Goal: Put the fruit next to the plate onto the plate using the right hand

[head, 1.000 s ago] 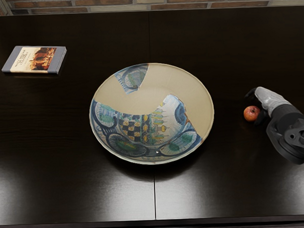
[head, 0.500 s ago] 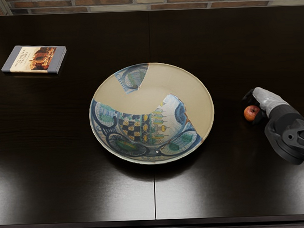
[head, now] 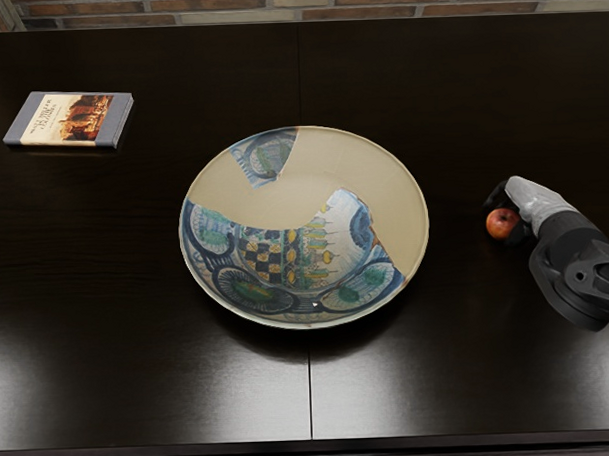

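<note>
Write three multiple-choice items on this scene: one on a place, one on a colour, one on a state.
1. Where on the dark wooden table does the small paperback book lie?
A. Far left corner
B. Near right corner
C. Centre

2. What colour is the small round fruit?
A. Green
B. Red
C. Blue

3. How does the fruit stand with the large patterned ceramic plate?
A. Lying in it
B. On the table to its right, at the right hand
C. Hidden under it

Answers:
1 A: the book sits at the upper left, away from the plate.
2 B: its skin is red.
3 B: bare table separates the fruit from the plate's rim.
</note>
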